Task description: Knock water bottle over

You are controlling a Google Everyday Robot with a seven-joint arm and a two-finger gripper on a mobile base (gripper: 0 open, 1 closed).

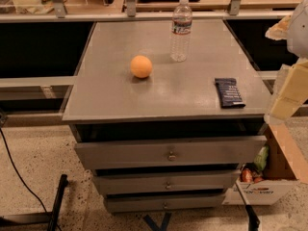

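Grey surface carries the water bottle, upright about midway between its front and far edges, with an orange ball and dark packet apart. Pale, blurred pincer sits cut off at the right edge; wide open.

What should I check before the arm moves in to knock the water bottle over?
1. Is the water bottle upright on the cabinet top: ok.
2. Is the gripper near the bottle: not ok, it sits at the view's right edge, beside the cabinet.
3. Is the orange ball apart from the bottle: ok, front-left of it.
4. Is the dark packet off the likely sweep line: ok, flat near the right front edge.
5. How full the bottle is: cannot tell.
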